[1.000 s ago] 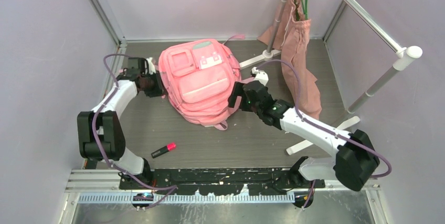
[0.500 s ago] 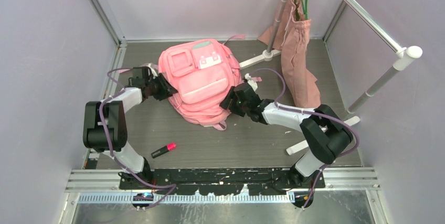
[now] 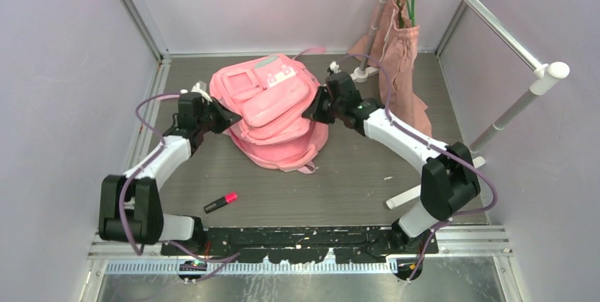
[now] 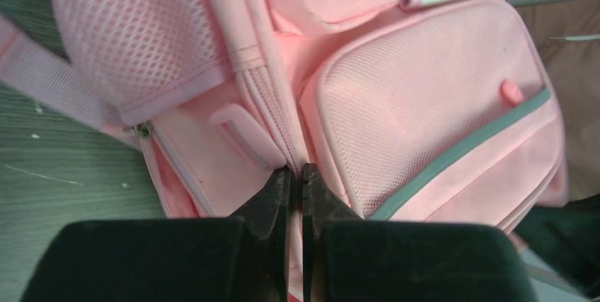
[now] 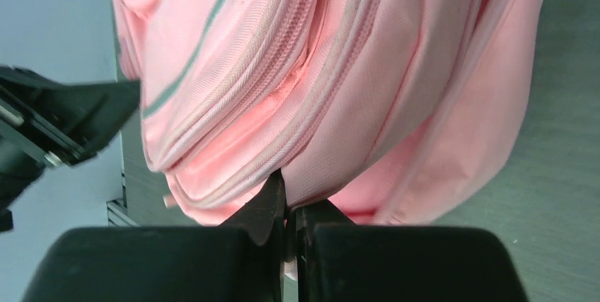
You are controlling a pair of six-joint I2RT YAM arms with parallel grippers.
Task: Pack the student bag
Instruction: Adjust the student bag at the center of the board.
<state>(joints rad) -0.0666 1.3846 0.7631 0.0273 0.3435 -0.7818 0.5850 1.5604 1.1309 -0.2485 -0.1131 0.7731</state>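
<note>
Your left fingers (image 4: 272, 199) pinch tight on a zipper seam of the pink backpack (image 3: 272, 114); your right fingers (image 5: 265, 206) clamp a fold (opposite side).

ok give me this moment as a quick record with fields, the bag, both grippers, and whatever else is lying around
student bag: bright pink, front pockets facing up, between the two arms
left gripper: shut, pinching the bag at a zip seam
right gripper: shut, pinching a fold on the bag's opposite side
marker: black, pink cap, loose on the table, untouched
garment: dusty pink, hanging from the rack
</note>
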